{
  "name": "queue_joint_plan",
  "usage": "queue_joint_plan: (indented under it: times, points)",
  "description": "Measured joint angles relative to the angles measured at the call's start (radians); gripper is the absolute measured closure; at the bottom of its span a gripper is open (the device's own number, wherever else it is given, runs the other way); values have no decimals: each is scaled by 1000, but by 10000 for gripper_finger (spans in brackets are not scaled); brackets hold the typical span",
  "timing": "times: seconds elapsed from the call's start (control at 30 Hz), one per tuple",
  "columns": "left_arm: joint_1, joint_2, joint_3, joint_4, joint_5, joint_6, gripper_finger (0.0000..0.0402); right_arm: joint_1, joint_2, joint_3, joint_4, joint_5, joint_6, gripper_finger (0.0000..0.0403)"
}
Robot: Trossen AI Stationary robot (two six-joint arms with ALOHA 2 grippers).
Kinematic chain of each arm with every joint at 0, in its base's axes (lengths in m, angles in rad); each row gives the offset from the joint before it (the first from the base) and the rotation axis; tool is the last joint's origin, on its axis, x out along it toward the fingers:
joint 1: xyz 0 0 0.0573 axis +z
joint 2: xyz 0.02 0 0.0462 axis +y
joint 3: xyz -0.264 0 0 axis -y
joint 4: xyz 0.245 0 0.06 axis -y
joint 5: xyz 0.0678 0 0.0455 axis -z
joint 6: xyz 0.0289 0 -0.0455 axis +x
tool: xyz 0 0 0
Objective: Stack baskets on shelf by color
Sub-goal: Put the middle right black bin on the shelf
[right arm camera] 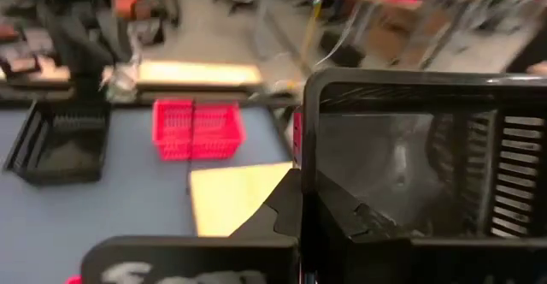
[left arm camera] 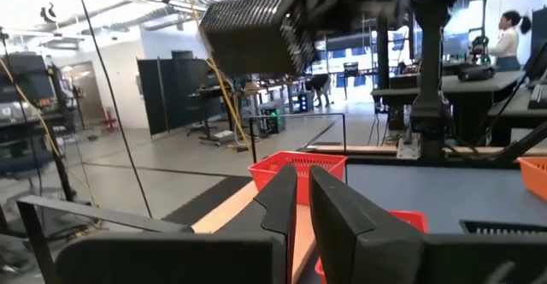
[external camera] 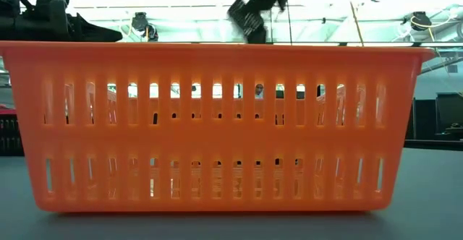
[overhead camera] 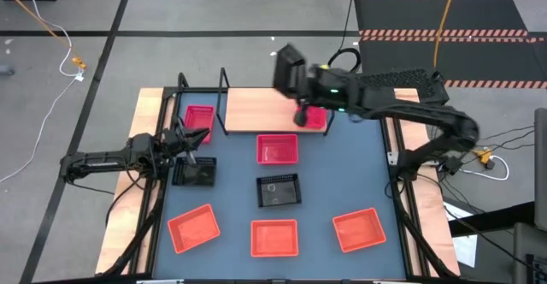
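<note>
Right end effector is hanging over the shelf, fingers clamped on the rim of a black basket that is riding tilted in the air above the board. The right wrist view is showing what the high view cannot: the dark fingers pinching the near wall of that black basket, its perforated side facing the camera. Beneath the arm, a pink basket is sitting at the shelf's right end, partly hidden by the wrist.

Left end effector is waiting at the table's left edge, fingers nearly together with only a narrow gap and nothing between them, as the left wrist view makes plain. That view is also catching the lifted basket from below.

A second pink basket is resting on the table to the left of the shelf. On the table: a third pink basket just in front of the shelf, two black baskets, and three orange-red baskets lined along the near edge.

The low view is almost wholly blocked by the middle orange-red basket; arm parts and the lifted black basket are showing above its rim.
</note>
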Motion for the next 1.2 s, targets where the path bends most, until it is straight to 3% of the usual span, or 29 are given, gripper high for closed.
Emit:
queue_joint_plan:
  times: [0.23,0.37,0.67,1.2]
  points:
    - [0,0,0,0,0,62,364,-32,284,103,-70,-54,-8,402]
    - [0,0,0,7,0,99,364,-30,377,167,-158,-57,-36,402]
    - [0,2,0,18,0,69,364,-12,418,176,-232,-113,5,402]
    - [0,53,0,16,0,29,364,22,459,155,-255,-18,16,403]
